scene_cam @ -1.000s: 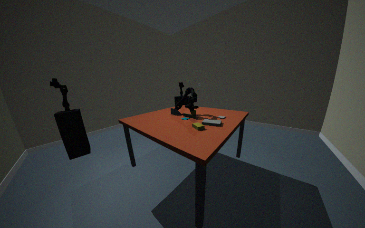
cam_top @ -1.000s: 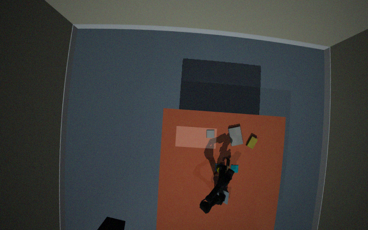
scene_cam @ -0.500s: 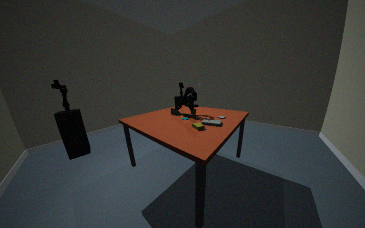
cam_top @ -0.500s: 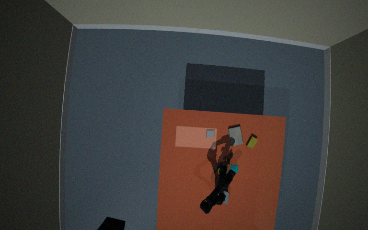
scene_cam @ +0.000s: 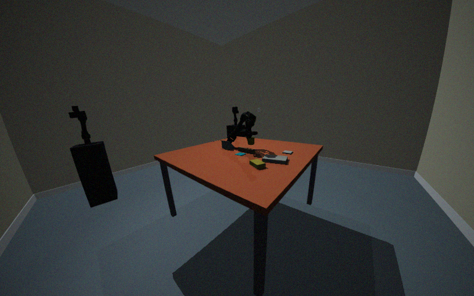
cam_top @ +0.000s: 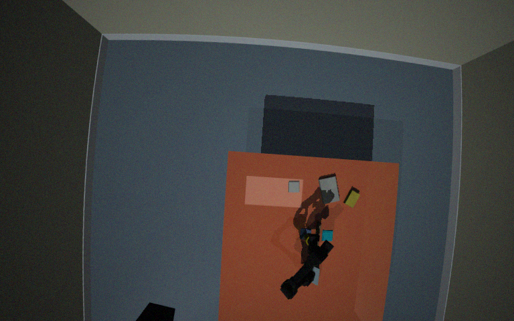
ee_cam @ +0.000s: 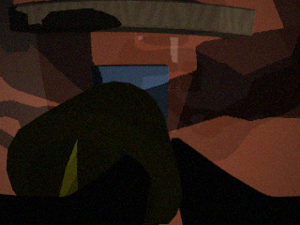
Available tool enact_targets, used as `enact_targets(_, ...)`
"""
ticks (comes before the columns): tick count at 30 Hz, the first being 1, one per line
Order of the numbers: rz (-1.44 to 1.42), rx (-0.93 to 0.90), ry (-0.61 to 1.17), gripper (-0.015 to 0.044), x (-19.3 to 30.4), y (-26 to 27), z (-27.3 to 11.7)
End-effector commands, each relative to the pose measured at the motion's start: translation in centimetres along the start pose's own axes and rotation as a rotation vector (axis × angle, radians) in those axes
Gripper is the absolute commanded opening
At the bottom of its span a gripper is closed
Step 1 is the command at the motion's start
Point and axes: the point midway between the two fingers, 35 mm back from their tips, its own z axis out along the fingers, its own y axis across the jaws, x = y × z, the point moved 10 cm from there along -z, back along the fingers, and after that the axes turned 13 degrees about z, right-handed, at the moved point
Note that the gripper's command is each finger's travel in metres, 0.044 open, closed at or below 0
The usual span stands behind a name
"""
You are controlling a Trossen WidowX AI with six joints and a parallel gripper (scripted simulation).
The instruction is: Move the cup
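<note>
The olive-yellow cup (cam_top: 307,241) (scene_cam: 250,140) (ee_cam: 94,112) hangs a little above the table, roughly upright as far as I can see. My gripper (cam_top: 312,237) (scene_cam: 250,136) (ee_cam: 161,145) is shut on its wall, one finger inside the cup and one outside. The cup's inside is dark, and I cannot make out the marbles clearly. A blue pad (cam_top: 303,231) (ee_cam: 131,75) lies on the table below, partly hidden by the cup in the wrist view. A cyan pad (cam_top: 327,235) (scene_cam: 240,153) lies close beside the arm.
A thick pale grey slab (cam_top: 328,185) (scene_cam: 279,159) and a yellow block (cam_top: 352,198) (scene_cam: 257,163) stand on the orange table (cam_top: 258,245) (scene_cam: 216,167). A small pale square (cam_top: 293,186) (scene_cam: 287,152) lies near them. A grey block (cam_top: 316,276) is beside the arm.
</note>
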Motion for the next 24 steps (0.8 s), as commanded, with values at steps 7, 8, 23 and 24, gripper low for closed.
enact_targets(7, 0.001, -0.001, 0.0, 0.0, 0.0, 0.0, -0.3)
enact_targets(8, 0.001, -0.001, 0.0, 0.0, 0.0, 0.0, -0.3)
enact_targets(23, -0.001, -0.002, -0.001, 0.0, -0.9, 0.2, -0.3)
enact_targets(24, -0.001, -0.002, -0.002, 0.0, -1.1, 0.2, -0.3)
